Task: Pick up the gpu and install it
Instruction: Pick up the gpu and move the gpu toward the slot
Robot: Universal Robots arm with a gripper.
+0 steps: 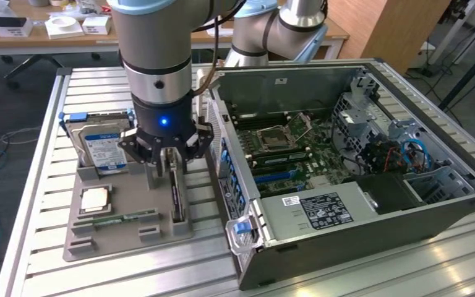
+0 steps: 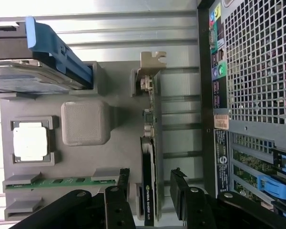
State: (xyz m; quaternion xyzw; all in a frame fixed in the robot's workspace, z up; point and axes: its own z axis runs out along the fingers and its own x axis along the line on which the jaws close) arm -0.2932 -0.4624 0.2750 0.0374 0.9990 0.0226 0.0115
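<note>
Above the grey moulded parts tray (image 1: 97, 230), the arm's black two-fingered gripper (image 1: 171, 162) is hanging nose-down with its jaws standing wide apart, holding nothing. In the wrist view one dark finger (image 2: 124, 191) is lying on either side of the gpu (image 2: 150, 157), a thin black expansion card with a silver metal end bracket. A gap is showing on both sides, so the fingers are straddling the card without touching it. The gpu (image 1: 175, 197) is standing on its long edge in a slot of the tray, on the side nearest the open grey computer case (image 1: 435, 204). It is not yet lifted. The step in hand looks like the grasp itself, and it is asking for care. The fingers should be closing squarely on the card's flat faces, centred so neither pad pushes it sideways in its slot, and low enough to grip the board rather than just its top edge. Farther out on the tray, a silver hard drive with a blue label (image 1: 101, 147) is sitting upright, with a square silver processor chip (image 1: 94, 199) lying flat and a small green memory stick (image 1: 126, 216) standing on its long edge, well clear of the fingers.
</note>
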